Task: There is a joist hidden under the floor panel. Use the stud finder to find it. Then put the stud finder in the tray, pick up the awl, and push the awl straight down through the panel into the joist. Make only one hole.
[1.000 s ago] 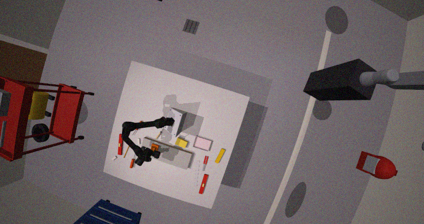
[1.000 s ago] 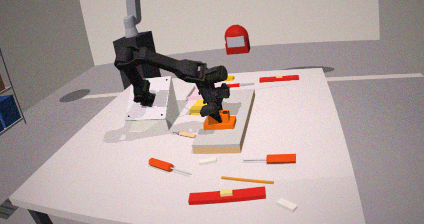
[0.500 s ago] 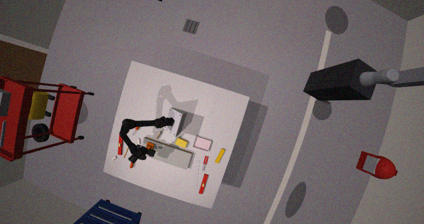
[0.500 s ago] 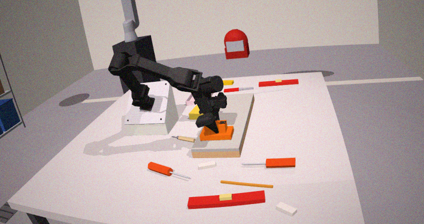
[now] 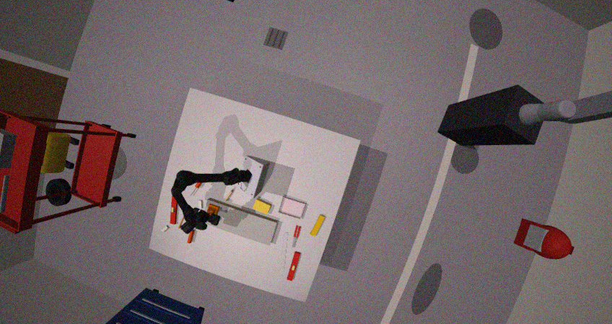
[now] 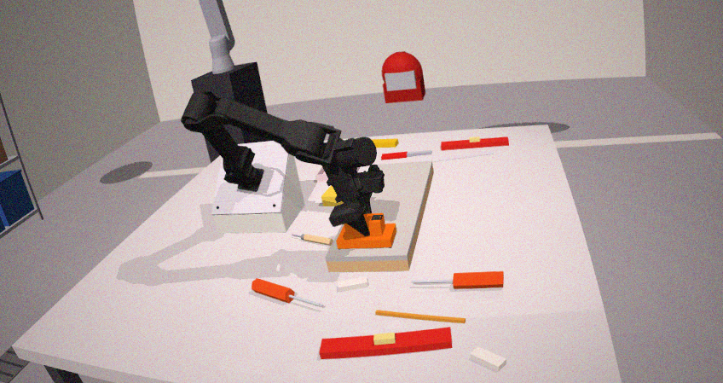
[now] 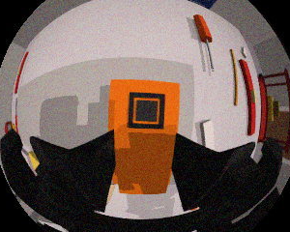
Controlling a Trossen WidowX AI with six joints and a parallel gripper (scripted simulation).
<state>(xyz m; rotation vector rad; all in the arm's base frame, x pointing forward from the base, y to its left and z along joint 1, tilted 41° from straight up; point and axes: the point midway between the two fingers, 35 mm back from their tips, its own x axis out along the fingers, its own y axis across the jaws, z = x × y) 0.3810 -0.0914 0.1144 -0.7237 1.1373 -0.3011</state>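
The orange stud finder (image 5: 213, 208) (image 6: 380, 238) (image 7: 145, 166) is upright on or just above the grey floor panel (image 5: 253, 231) (image 6: 413, 191) (image 7: 89, 72), near the panel end closest to the exterior camera. Any small gap beneath it cannot be told. My gripper (image 6: 363, 225) (image 7: 143, 132) is shut on its raised middle part. Its dark square display (image 7: 146, 111) shows an orange outline around a dark centre. The awl (image 5: 229, 193) (image 6: 316, 239) lies on the table beside the panel, on the arm base's side. The pink tray (image 5: 293, 207) (image 6: 321, 176) is beyond the yellow block, mostly hidden in the exterior view.
The yellow block (image 5: 262, 206) (image 6: 329, 196) sits beside the panel. Two orange-handled screwdrivers (image 6: 272, 290) (image 6: 477, 280), a white block (image 6: 352, 284), a pencil-like rod (image 6: 419, 316) and a red level (image 6: 411, 343) lie off the panel's near end. The white arm base (image 6: 251, 222) stands left.
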